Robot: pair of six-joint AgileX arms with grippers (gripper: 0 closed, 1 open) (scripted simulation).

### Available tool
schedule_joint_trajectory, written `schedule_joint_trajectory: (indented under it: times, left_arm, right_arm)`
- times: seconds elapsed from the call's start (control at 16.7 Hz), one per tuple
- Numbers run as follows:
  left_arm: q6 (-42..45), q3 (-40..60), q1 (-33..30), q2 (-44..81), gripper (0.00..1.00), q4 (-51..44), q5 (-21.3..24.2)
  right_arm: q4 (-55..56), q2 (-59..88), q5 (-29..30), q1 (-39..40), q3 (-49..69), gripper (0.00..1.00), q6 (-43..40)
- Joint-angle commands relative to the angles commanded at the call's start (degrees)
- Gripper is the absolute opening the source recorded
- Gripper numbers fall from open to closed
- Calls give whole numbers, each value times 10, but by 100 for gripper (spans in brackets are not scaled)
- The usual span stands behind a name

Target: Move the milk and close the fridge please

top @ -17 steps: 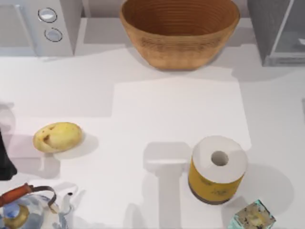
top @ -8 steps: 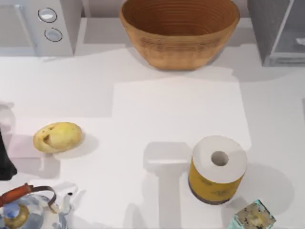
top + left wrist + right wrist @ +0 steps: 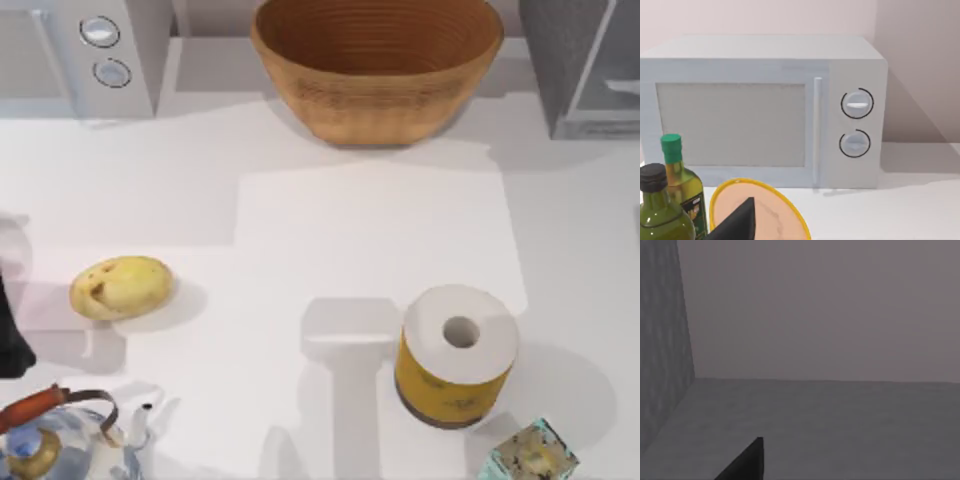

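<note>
Fridge (image 3: 585, 65) stands at the table's (image 3: 370, 230) far right corner; gripper states unreadable.

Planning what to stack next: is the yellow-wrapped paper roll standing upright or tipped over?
Upright. From above, the yellow-wrapped paper roll shows its round white end and core hole facing up, with the yellow wrapper below it.

So across the back of the table (image 3: 370, 230) you've got the microwave (image 3: 85, 55) in the left corner, the basket (image 3: 377, 65) in the middle and the fridge (image 3: 585, 65) in the right corner. Potato (image 3: 121, 287) sits on the left side, with the kettle (image 3: 60, 440) in front of it at the near edge. Paper roll (image 3: 457, 355) stands right of centre toward the front, and the patterned box (image 3: 533, 455) is just beside it, nearer the front-right corner. From the left wrist, two bottles (image 3: 670, 200) and a plate (image 3: 757, 212) sit in front of the microwave.
</note>
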Motion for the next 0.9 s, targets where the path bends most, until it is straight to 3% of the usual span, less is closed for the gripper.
schedule_joint_trajectory:
  times: [0.48, 0.9]
  left_arm:
    - [0, 0, 0, 0, 100, 0, 0]
    - [0, 0, 0, 0, 100, 0, 0]
  right_arm:
    - [-30, -60, 12, 1, -34, 100, -1]
    - [-171, -393, 50, 20, -208, 100, -11]
